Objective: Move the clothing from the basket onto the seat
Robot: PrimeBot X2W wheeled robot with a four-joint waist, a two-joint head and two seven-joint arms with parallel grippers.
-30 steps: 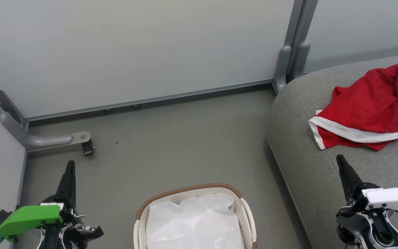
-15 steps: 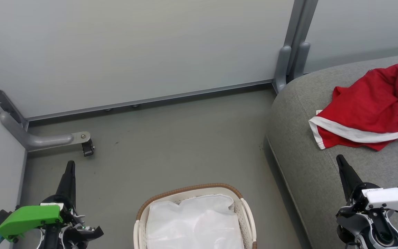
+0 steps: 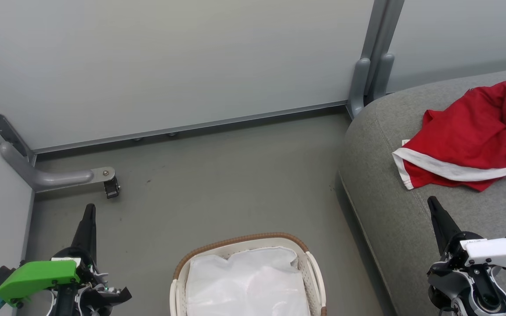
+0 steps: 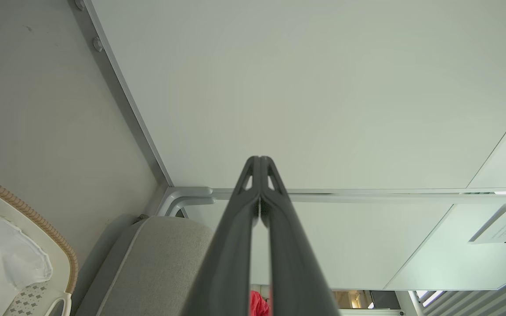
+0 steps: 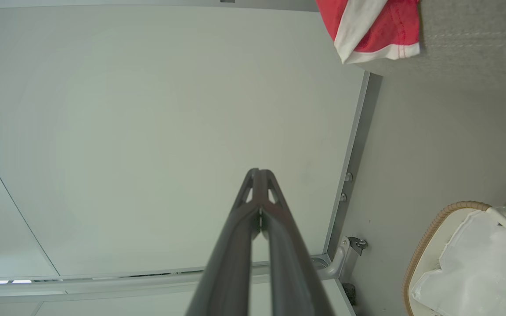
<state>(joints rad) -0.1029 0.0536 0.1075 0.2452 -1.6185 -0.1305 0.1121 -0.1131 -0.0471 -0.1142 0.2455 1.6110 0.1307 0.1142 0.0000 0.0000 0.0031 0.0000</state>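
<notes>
From the head we see the red clothing (image 3: pixel 468 136) lying on the grey seat (image 3: pixel 389 210), while the basket (image 3: pixel 240 240) on the floor (image 3: pixel 218 184) holds its white liner (image 3: pixel 248 281). Through the left wrist, our left gripper (image 4: pixel 259 161) has its jaws pressed together. Through the right wrist, our right gripper (image 5: pixel 258 173) is likewise closed, gripping nothing.

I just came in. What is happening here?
The robot is meant to move red clothing from the basket onto the grey seat. Right now the clothing lies on the seat, and the visible part of the basket holds a white liner, nothing red. The left gripper and right gripper are both shut, empty and apart from the clothing.
</notes>
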